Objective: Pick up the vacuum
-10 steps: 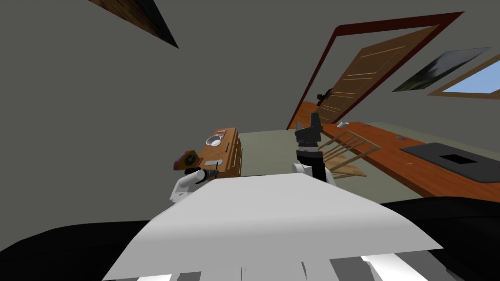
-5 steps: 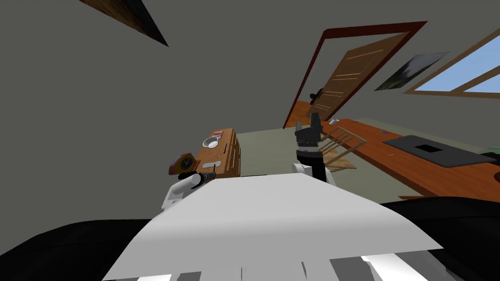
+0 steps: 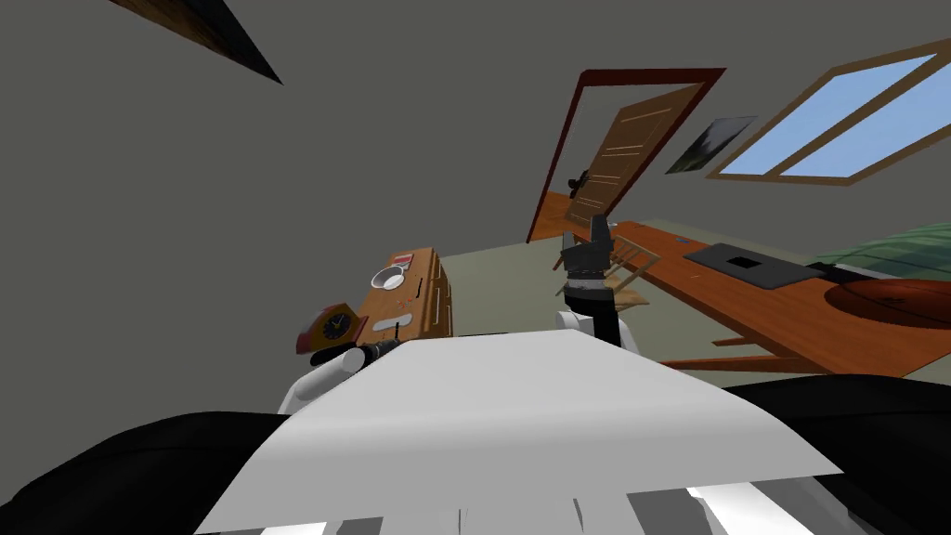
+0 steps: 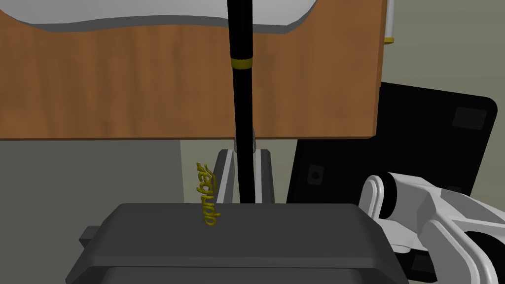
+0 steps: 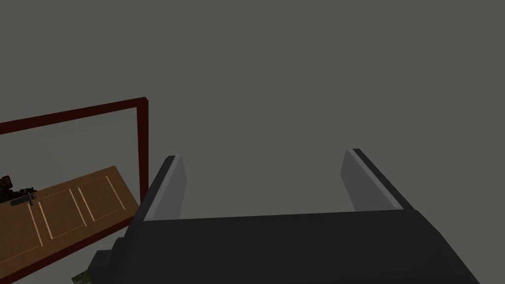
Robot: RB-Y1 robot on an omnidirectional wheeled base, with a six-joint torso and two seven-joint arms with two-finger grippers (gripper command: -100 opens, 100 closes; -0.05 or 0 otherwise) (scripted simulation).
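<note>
The vacuum [image 4: 241, 113] is a thin black tube with a gold ring and gold lettering beside it. In the left wrist view it rises from between my left gripper's [image 4: 244, 175] two fingers, which are shut on its sides. In the head view this gripper [image 3: 385, 350] sits low at my left, next to the wooden dresser, with the dark vacuum [image 3: 376, 353] in it. My right gripper [image 3: 594, 232] is raised in front of my chest, and its fingers [image 5: 172, 187] stand wide apart with nothing between them.
A wooden dresser [image 3: 423, 302] stands close on the left, bearing a white bowl [image 3: 388, 277] and a small clock [image 3: 332, 325]; its side [image 4: 123, 84] lies just behind the vacuum. A long wooden desk [image 3: 734, 306], a slatted chair [image 3: 631, 265] and an open door [image 3: 622, 158] lie to the right.
The whole head view has swung, so I have turned: the door and dresser slid left and more window and desk came in. The left gripper still holds the vacuum.
</note>
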